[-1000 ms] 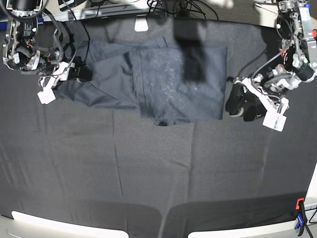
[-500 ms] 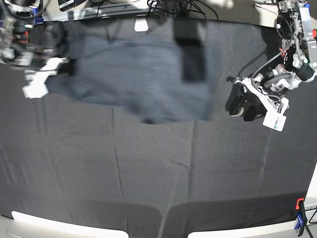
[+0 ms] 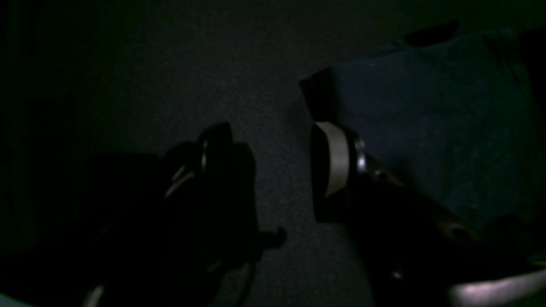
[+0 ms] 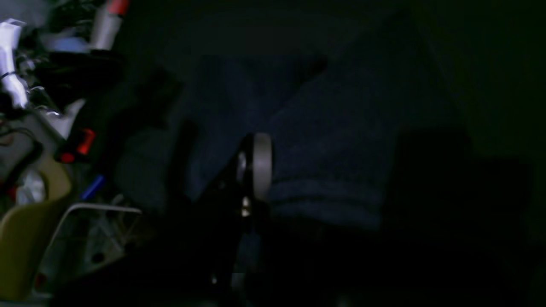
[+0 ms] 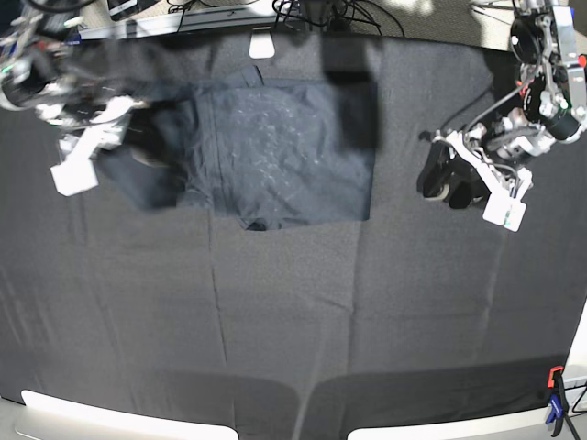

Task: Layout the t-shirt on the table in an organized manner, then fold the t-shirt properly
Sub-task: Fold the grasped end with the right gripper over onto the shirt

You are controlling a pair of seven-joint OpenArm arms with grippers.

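A: Hard to read, both wrist views: nearly black, only dim outlines.
B: From the left wrist, still enough: left gripper (image 3: 281, 170) with fingers (image 3: 335, 164) apart, bare counter (image 3: 170, 76) between them, nothing held. Shirt (image 3: 426, 128) beyond the pale-padded finger, apart from it.
A: And overhead?
B: Left gripper (image 5: 454, 183) off to the side of the shirt (image 5: 275, 156), past its straight edge, well clear of the cloth.
A: Right gripper?
B: Blurred overhead (image 5: 110, 119), at the shirt's opposite end, over the bunched sleeve side. From the right wrist, one pale pad (image 4: 260, 166) pressed against a hemmed fold of shirt (image 4: 324, 170); other finger lost in darkness. Looks clamped on the cloth, though not sharp enough for certainty about the second finger.
A: Shirt itself?
B: Near the counter's (image 5: 293, 312) far edge, mostly flat with a squarish body; end by the right gripper rumpled and lifted. Far part crossed by a dark shadow band, detail there unreadable. No label visible.
A: Any containers?
B: None seen. Clutter beyond the counter edge in the right wrist view, too blurred to name. Clamp (image 5: 556, 403) at the near corner, partly cut off.
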